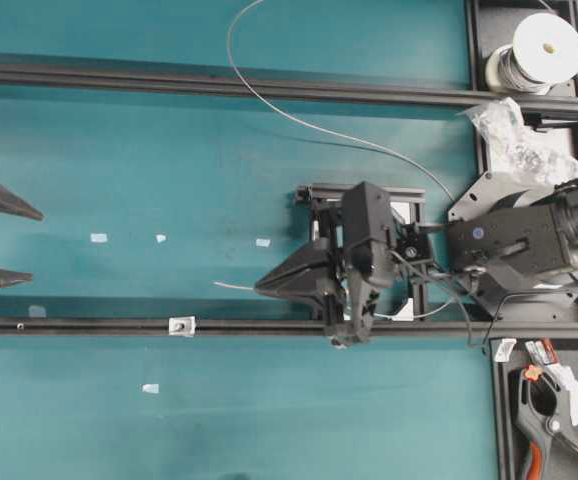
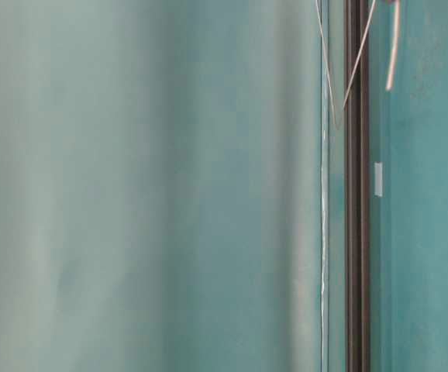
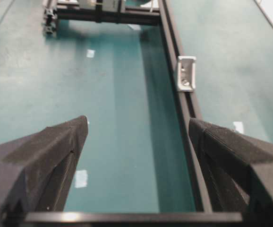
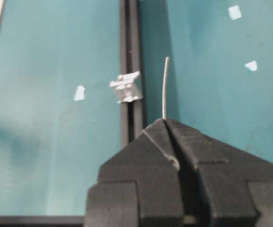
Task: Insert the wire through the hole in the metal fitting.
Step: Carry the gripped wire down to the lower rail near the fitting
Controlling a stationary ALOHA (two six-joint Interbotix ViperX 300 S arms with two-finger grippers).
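The wire (image 1: 269,105) curves thin and silver from the back of the table toward the right arm. My right gripper (image 1: 261,288) is shut on it, and a short free end (image 1: 231,285) pokes out leftward past the tips. In the right wrist view that stub (image 4: 165,87) rises straight from the shut gripper (image 4: 165,121). The metal fitting (image 1: 181,325) sits on the front black rail, left of and slightly nearer than the wire tip; it shows as a small silver piece (image 4: 126,87) left of the stub. My left gripper (image 1: 36,244) stands open at the far left, (image 3: 139,125) holding nothing, with the fitting (image 3: 186,73) ahead on its right.
Two long black rails (image 1: 269,85) (image 1: 89,325) cross the teal table. A small black frame (image 1: 369,190) lies under the right arm. A wire spool (image 1: 544,50), a bag of parts (image 1: 514,130) and an orange-handled clamp (image 1: 549,420) sit at the right. White tape scraps (image 1: 98,238) dot the mat.
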